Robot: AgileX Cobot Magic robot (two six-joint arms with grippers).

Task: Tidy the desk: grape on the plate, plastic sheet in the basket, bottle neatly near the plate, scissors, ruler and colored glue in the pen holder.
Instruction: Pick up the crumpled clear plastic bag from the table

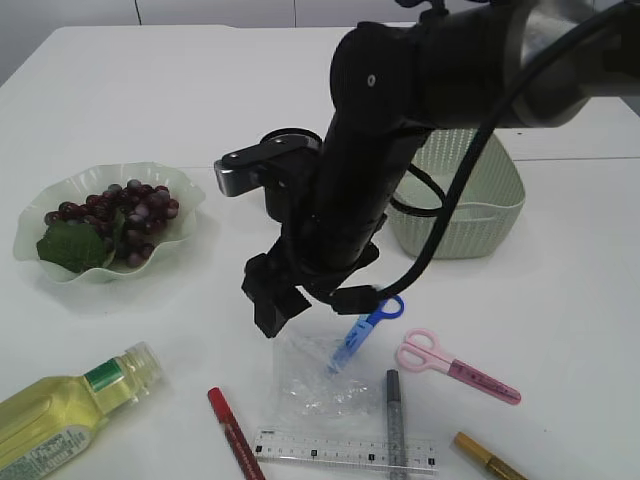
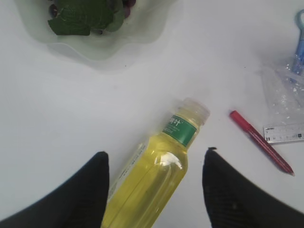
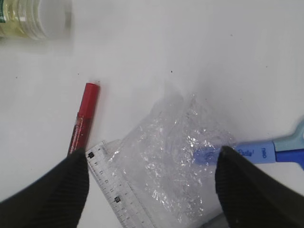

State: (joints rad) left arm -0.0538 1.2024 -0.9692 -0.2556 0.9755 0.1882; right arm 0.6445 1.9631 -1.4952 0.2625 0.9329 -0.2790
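Dark grapes (image 1: 125, 215) lie on the pale green plate (image 1: 60, 190) at the left. The yellow bottle (image 1: 60, 415) lies on its side at the front left; my left gripper (image 2: 154, 190) is open high above it. The crumpled plastic sheet (image 1: 315, 375) lies in the front middle; my right gripper (image 1: 300, 300) hangs open just above it. The clear ruler (image 1: 345, 450) lies at its front edge. Blue scissors (image 1: 365, 330) and pink scissors (image 1: 455, 365) lie to the right. Red (image 1: 235, 435), grey (image 1: 395, 415) and gold (image 1: 490, 458) glue pens lie nearby.
The green basket (image 1: 495, 200) stands at the back right. A black pen holder (image 1: 285, 140) stands behind my right arm, mostly hidden. The red pen (image 3: 83, 121) and ruler (image 3: 114, 190) lie close beside the sheet.
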